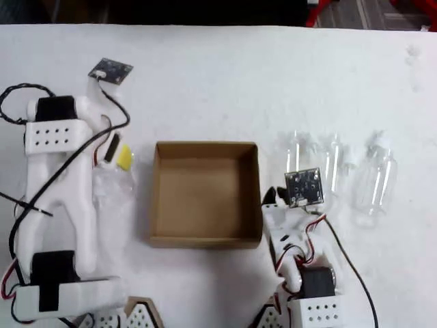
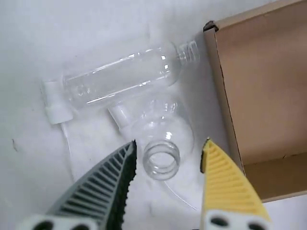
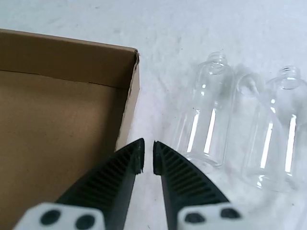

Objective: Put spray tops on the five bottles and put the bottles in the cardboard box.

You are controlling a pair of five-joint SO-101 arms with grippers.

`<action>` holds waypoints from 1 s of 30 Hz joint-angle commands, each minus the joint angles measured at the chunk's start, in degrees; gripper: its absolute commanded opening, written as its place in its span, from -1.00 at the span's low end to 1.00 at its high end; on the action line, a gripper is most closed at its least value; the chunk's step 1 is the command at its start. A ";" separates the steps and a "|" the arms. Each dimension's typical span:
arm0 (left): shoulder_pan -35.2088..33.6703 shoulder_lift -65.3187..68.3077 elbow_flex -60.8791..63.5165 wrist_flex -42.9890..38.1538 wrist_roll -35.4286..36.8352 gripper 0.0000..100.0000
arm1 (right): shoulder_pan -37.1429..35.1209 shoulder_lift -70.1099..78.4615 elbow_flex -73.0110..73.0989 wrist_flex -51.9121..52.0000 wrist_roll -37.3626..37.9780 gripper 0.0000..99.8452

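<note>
The open cardboard box (image 1: 205, 193) sits mid-table and holds nothing. Left of it two clear bottles (image 1: 113, 181) lie on the table. One lying bottle (image 2: 124, 76) has an open neck toward the box (image 2: 259, 96). The other bottle (image 2: 162, 158) points its open mouth between the spread fingers of my left gripper (image 2: 168, 158), which is open just above it. Two white spray tops (image 2: 53, 103) (image 2: 120, 115) lie beside these bottles. My right gripper (image 3: 148, 155) is shut on nothing, over the box's right wall (image 3: 129, 110). Right of the box lie more clear bottles (image 3: 206, 115) (image 3: 278, 129) (image 1: 375, 178).
The left arm (image 1: 61, 178) stretches along the table's left side, with its cable (image 1: 20, 96) looping behind. The right arm's base (image 1: 307, 287) is at the front right. Bare white table lies behind the box and at the far right.
</note>
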 commanded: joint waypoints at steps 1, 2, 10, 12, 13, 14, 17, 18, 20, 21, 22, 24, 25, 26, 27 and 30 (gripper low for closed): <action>1.10 0.31 0.00 -0.70 0.70 -0.72 | 0.04 -0.04 0.53 0.13 0.62 -0.96; 1.01 0.31 0.00 -0.70 0.70 -0.75 | 0.04 -0.04 0.53 0.13 0.62 -0.96; 1.01 -0.13 -0.35 -0.53 0.70 -0.78 | 0.04 -0.04 0.53 0.13 0.62 -0.96; 1.10 -0.22 -0.79 0.18 0.70 -0.78 | 0.04 -0.04 0.53 0.13 0.62 -0.96; 1.10 -0.22 -1.05 0.35 0.70 -0.78 | 0.04 -0.04 0.53 0.13 0.62 -0.96; 1.10 -0.22 -1.58 0.88 0.70 -0.78 | 0.04 -0.04 0.53 0.13 0.62 -0.96; 1.10 -0.22 -3.25 3.08 0.70 -0.78 | 0.04 -0.04 0.53 0.13 0.62 -0.96; 1.10 -0.22 -4.04 3.87 0.70 -0.78 | 0.04 -0.04 0.53 0.13 0.62 -0.96; 1.10 -0.22 -5.45 5.10 0.70 -0.78 | 0.04 -0.04 0.53 0.13 0.62 -0.96; 1.10 -0.22 -5.98 5.45 0.70 -0.79 | 0.04 -0.04 0.53 0.13 0.62 -0.96; 1.10 -0.13 -6.15 5.63 0.70 -0.82 | 0.04 -0.04 0.53 0.13 0.62 -0.96; 1.10 0.04 -6.33 5.54 0.70 -0.89 | 0.04 -0.04 0.53 0.13 0.62 -0.96; 1.10 0.22 -6.42 5.45 0.70 -0.90 | 0.04 -0.04 0.53 0.13 0.62 -0.96; 1.10 0.22 -6.33 5.36 0.70 -0.90 | 0.04 -0.04 0.53 0.13 0.62 -0.96; 1.10 0.22 -6.51 5.36 0.70 -0.90 | 0.04 -0.04 0.53 0.13 0.62 -0.96; 1.98 -0.31 -8.00 5.89 0.70 -0.90 | 0.04 -0.04 0.53 0.13 0.62 -0.96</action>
